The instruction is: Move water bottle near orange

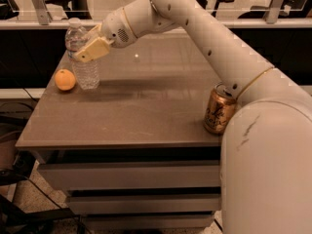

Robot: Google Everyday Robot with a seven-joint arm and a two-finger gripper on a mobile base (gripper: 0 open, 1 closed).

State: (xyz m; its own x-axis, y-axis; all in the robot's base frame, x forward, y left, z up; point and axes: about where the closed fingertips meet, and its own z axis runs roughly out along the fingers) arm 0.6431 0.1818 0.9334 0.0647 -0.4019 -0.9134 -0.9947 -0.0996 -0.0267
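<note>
Clear ribbed plastic is showing on the water bottle (88, 75), which is standing upright near the middle of the bench's left edge, its long axis vertical and its white cap pointing up. The claw (84, 52) is clamping its upper body, one tan finger (93, 48) crossing the front. The orange (65, 79) is sitting just beside the bottle's base. A gold-copper drink can (219, 111) is standing well apart.

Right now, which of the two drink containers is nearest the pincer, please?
The clear water bottle beside the orange; the pincer grips it, unlike the gold can.
</note>
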